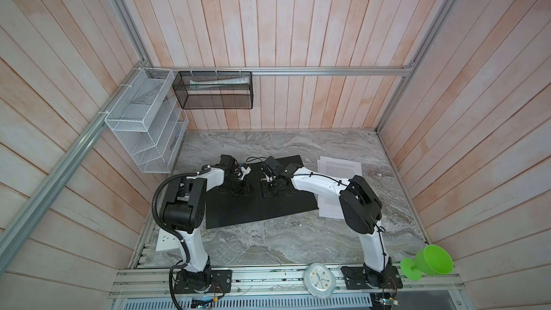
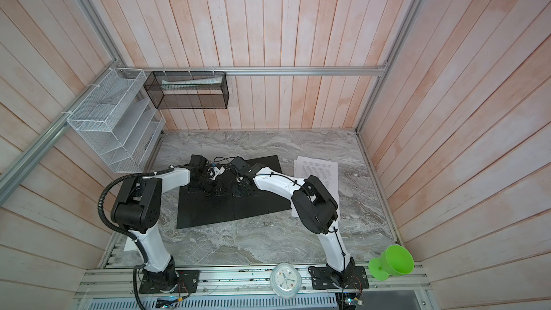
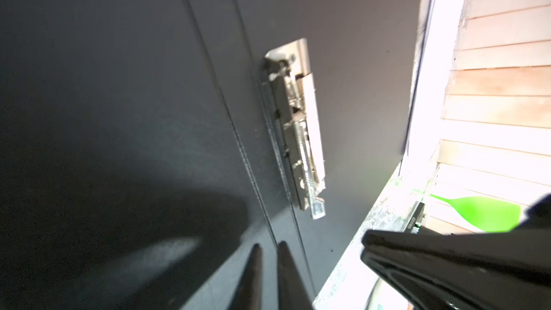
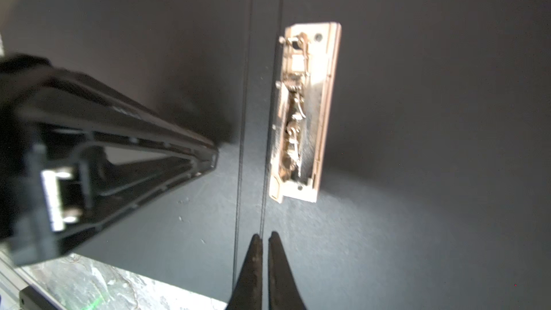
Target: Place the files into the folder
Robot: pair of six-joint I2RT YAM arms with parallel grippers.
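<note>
The folder (image 1: 259,210) (image 2: 226,210) lies open on the marble table with its black inside up; its blue cover is hidden underneath. The metal clip (image 3: 298,132) (image 4: 304,114) sits beside the spine creases. My left gripper (image 1: 236,186) (image 3: 269,245) points down at the folder's left half, fingers nearly together with nothing between them. My right gripper (image 1: 272,187) (image 4: 264,234) is shut and empty, its tips over the spine crease. The files (image 1: 340,167) (image 2: 316,168), white printed sheets, lie to the folder's right, partly under my right arm.
A white wire-mesh rack (image 1: 146,120) and a black mesh basket (image 1: 214,89) hang on the back-left walls. A white clock (image 1: 319,280) and a green cup (image 1: 429,262) rest on the front rail. A white plate (image 1: 167,238) lies by the left arm's base.
</note>
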